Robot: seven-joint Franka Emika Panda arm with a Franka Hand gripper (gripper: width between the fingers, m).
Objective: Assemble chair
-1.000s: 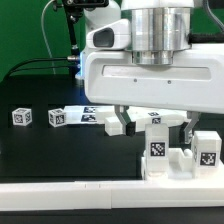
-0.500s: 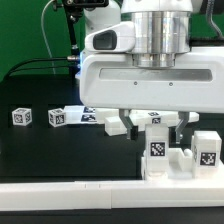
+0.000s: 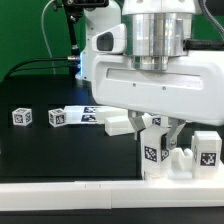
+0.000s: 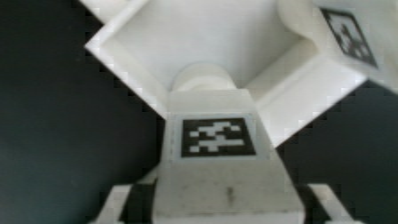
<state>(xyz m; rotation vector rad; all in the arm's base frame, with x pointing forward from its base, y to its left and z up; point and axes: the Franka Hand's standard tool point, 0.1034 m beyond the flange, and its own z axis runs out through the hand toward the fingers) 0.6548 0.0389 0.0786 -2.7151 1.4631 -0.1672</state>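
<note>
The chair is in white blocky pieces with black-and-white tags. One upright piece (image 3: 155, 152) stands near the front at the exterior view's right, next to a second tagged piece (image 3: 207, 150). My gripper (image 3: 160, 133) hangs right over the upright piece, one finger on each side of its top. In the wrist view the same piece (image 4: 217, 135) fills the space between the fingers (image 4: 125, 202). My gripper (image 4: 226, 205) has closed on the piece and grips it. A wider white chair part (image 4: 160, 45) lies beyond it.
A small lone tagged cube (image 3: 22, 116) and another tagged block (image 3: 57, 116) sit on the black table at the exterior view's left. A flat white tagged piece lies to their right. A loose white piece (image 3: 118, 124) lies near the hand. A white ledge (image 3: 60, 200) runs along the front.
The hand has come down a little, and the fingers now grip the top of the upright tagged piece. That piece has turned; the other pieces have not moved.
</note>
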